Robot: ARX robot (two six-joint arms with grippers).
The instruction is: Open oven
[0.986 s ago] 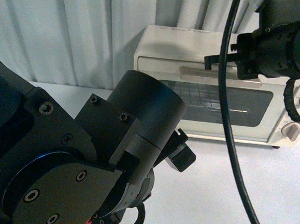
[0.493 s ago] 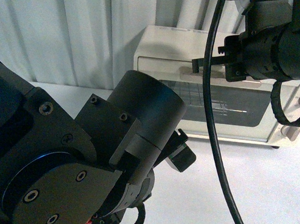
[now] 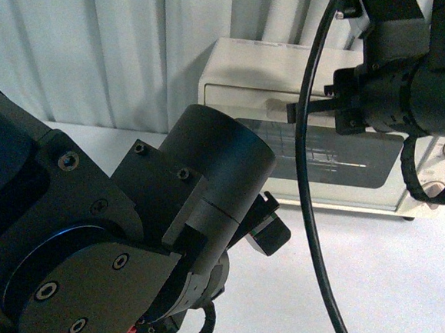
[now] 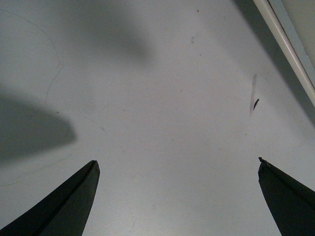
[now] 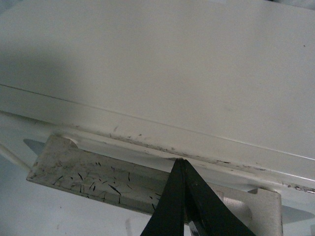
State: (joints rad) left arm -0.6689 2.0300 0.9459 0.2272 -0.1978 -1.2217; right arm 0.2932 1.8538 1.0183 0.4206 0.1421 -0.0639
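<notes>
The cream-white oven [image 3: 246, 68] stands at the back of the table, its glass door [image 3: 362, 158] facing me. My right gripper [image 3: 295, 110] is shut and empty, its tips at the bar handle [image 3: 277, 107] above the window. In the right wrist view the closed fingertips [image 5: 180, 169] lie across the scratched handle [image 5: 88, 172], reaching the seam below the oven's top [image 5: 172, 64]. My left gripper [image 4: 177, 164] is open over the bare table, with nothing between its fingers. I cannot tell whether the door has left its frame.
My left arm's dark housing [image 3: 124, 236] fills the near left of the front view. A black cable [image 3: 305, 188] hangs in front of the oven. White curtains [image 3: 101, 41] close the back. The right arm hides most of a knob [image 3: 436, 191].
My right gripper has moved left and down from above the oven's front onto the handle. The left arm has not moved.
</notes>
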